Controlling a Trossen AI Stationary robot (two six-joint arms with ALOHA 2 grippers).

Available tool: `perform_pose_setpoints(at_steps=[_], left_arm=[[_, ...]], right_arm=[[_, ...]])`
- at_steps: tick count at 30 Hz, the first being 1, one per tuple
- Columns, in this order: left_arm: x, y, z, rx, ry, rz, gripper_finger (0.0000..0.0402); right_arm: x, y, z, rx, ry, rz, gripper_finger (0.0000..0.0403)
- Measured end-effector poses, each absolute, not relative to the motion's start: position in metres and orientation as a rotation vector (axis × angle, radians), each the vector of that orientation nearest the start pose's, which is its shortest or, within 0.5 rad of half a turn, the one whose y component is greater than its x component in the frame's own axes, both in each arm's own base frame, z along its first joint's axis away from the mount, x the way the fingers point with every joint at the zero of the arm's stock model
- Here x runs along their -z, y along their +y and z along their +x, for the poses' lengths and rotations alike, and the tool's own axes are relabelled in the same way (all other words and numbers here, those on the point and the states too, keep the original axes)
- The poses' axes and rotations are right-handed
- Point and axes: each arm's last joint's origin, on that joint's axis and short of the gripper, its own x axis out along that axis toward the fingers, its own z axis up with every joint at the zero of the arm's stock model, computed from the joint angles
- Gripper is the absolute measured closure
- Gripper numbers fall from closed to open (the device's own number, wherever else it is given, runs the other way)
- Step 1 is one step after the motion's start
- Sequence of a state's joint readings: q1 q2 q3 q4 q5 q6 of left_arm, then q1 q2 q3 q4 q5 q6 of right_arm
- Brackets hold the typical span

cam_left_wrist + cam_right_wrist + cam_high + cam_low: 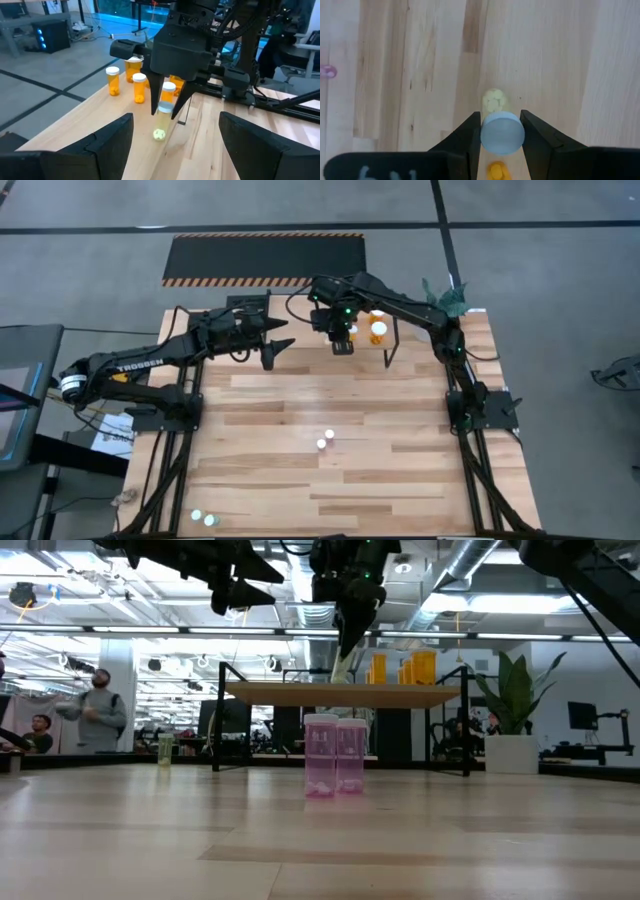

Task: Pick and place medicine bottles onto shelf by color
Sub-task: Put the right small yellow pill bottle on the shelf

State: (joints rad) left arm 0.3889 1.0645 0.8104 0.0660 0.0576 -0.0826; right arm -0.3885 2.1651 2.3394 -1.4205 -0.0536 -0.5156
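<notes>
Gripping a pale greenish bottle [501, 131] by its sides just under the white cap, the right claw [341, 340] hangs over the near edge of the shelf [340, 695] at the far side of the bench [400, 470], its two fingers [540, 135] pressed against the bottle from either side. In the left wrist view the bottle [166, 102] hangs upright between those fingers, clear of the wood below it, with small pale yellow-green pills [159, 134] lying in the bottom of it. Several orange bottles [125, 80] with white caps stand upright in a loose cluster on the shelf top behind the claw; the low view shows them [400, 668] as a row on the light wood top above the thin black legs. The left claw [277, 347] hovers beside the shelf, to its left in the high view, with its fingers [107, 137] spread wide and nothing between them. Two pink bottles [335, 755] stand upright and touching each other near the middle of the bench, well apart from the shelf, seen from above as two white caps [326, 439]. Two greenish bottles [203, 518] sit close together near the front left corner of the bench. A potted plant [515, 710] stands by the far right corner, and a person [100, 710] stands in the room beyond.
</notes>
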Motion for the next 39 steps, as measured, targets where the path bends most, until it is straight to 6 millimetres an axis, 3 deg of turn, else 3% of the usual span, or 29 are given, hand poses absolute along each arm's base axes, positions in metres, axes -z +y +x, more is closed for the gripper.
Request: perform_pose_setpoints(at_steps=[16, 23, 29, 32, 39], left_arm=[[-0.313, 0.089, 0.222, -0.321, 0.172, -0.117, 0.012], [-0.312, 0.091, 0.221, -0.331, 0.181, -0.102, 0.012], [-0.312, 0.097, 0.219, -0.33, 0.186, -0.075, 0.012], [-0.306, 0.104, 0.227, -0.312, 0.189, -0.077, 0.012], [-0.274, 0.126, 0.275, -0.166, 0.198, -0.14, 0.0131]], right_arm=[[-0.334, -0.163, 0.402, 0.003, 1.214, -0.178, 0.0157], [-0.352, -0.16, 0.391, 0.032, 1.187, -0.204, 0.0143], [-0.386, -0.149, 0.365, 0.045, 1.139, -0.221, 0.0143], [-0.41, -0.14, 0.344, 0.057, 1.101, -0.233, 0.0143], [-0.46, -0.116, 0.281, 0.137, 1.042, -0.145, 0.0148]])
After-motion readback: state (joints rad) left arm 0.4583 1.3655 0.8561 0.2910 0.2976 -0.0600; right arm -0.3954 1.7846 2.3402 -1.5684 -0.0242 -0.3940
